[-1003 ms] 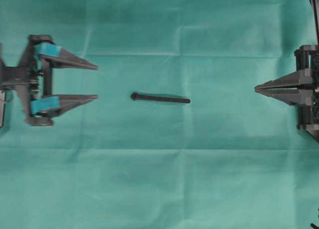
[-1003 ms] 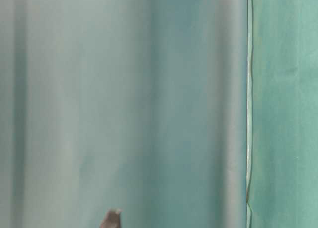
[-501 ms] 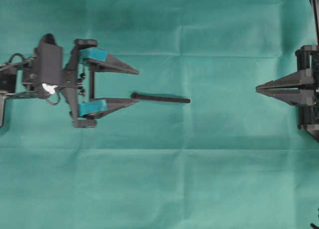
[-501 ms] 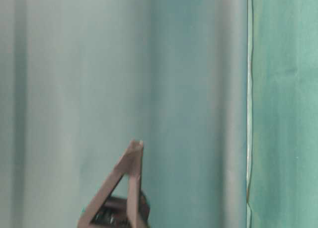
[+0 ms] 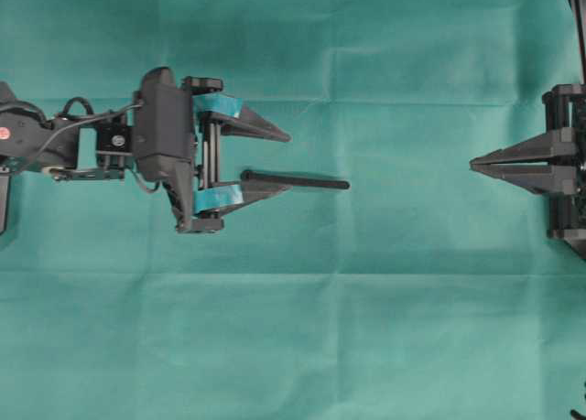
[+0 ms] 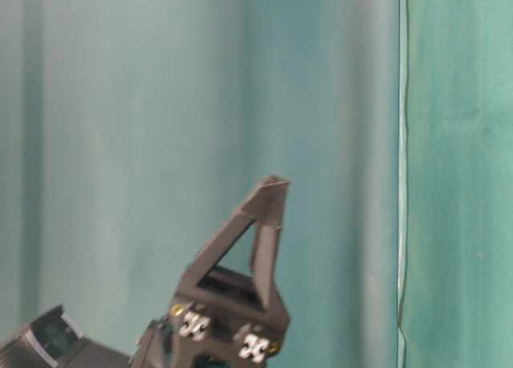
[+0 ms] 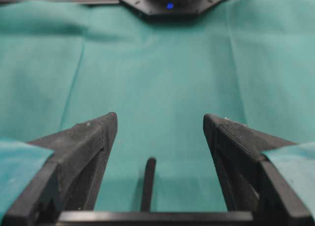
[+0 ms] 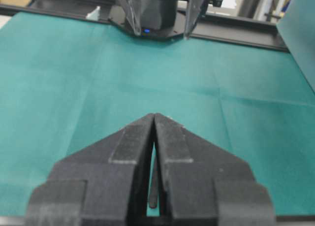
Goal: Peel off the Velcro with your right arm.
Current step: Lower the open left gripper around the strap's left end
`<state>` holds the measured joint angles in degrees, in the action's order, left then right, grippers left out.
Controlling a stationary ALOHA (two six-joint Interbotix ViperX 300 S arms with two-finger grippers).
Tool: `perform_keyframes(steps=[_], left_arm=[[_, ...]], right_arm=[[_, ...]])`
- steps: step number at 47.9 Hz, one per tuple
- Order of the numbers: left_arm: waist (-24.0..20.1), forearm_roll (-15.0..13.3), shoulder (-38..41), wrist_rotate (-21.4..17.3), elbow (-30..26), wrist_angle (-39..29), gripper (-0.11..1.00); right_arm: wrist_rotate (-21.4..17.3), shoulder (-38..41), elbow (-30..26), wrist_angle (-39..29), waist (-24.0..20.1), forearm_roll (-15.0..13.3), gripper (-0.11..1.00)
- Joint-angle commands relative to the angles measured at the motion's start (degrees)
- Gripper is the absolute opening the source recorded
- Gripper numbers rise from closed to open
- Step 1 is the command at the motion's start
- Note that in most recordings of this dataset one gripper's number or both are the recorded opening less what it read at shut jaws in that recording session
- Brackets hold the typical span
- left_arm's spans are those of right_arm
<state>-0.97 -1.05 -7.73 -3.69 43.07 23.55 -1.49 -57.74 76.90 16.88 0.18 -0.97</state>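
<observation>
Two claws face each other across a counter [image 5: 366, 328] covered with a creased green cloth, seen from overhead. The left claw [image 5: 289, 162], whose fingers carry teal tape near their bases, stands wide open. Its nearer finger tip appears just beside the middle of the Velcro [image 5: 295, 179], and overhead the two seem to overlap, though contact cannot be judged. Its farther finger points over bare cloth, above the strip in the picture.

The Velcro is a thin black strip lying flat near the middle of the counter, running left to right, with its rounded end toward the left claw and its plain end pointing to the right claw [image 5: 472, 165]. In the left wrist view the strip [image 7: 147, 184] shows low in the gap between the two spread fingers [image 7: 93, 142], nearer the left one.

At the right edge of the overhead view, the right arm [image 5: 563, 164] holds its plain black pointed fingers pressed together, closed on nothing, and well apart from the strip. From the right wrist camera the closed fingers [image 8: 140, 152] fill the foreground, with the Velcro [image 8: 153, 186] glimpsed through the narrow slit between them.

The table-level view shows only one triangular finger [image 6: 244, 240] and some claw hardware before a green backdrop [image 6: 120, 143].
</observation>
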Motion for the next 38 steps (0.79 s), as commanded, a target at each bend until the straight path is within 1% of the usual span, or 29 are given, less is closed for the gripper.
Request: perform_keyframes(steps=[1,17,24,31,38], left_arm=[[-0.35,-0.18,0.35,0.0,-1.93,-1.32,0.76],[-0.44,-0.18,4.13,0.0,-5.71,-9.05,0.76],[-0.44,-0.18,5.71,0.09,-8.17,-15.38,0.76],[-0.79,-0.18,6.24,0.0,-11.25,-24.08,0.75],[-1.14,-0.18,7.29,0.0,-13.27,-28.56,0.76]], right_arm=[[0.0,0.18,-0.7,0.53,-0.09,-0.09,-0.07],[0.0,0.18,-0.62,0.53,-0.09,-0.09,-0.07],[0.0,0.18,-0.62,0.53,-0.09,-0.09,-0.07],[0.0,0.18,-0.62,0.53,-0.09,-0.09,-0.07],[0.0,0.18,-0.62,0.53,-0.09,-0.09,-0.07]])
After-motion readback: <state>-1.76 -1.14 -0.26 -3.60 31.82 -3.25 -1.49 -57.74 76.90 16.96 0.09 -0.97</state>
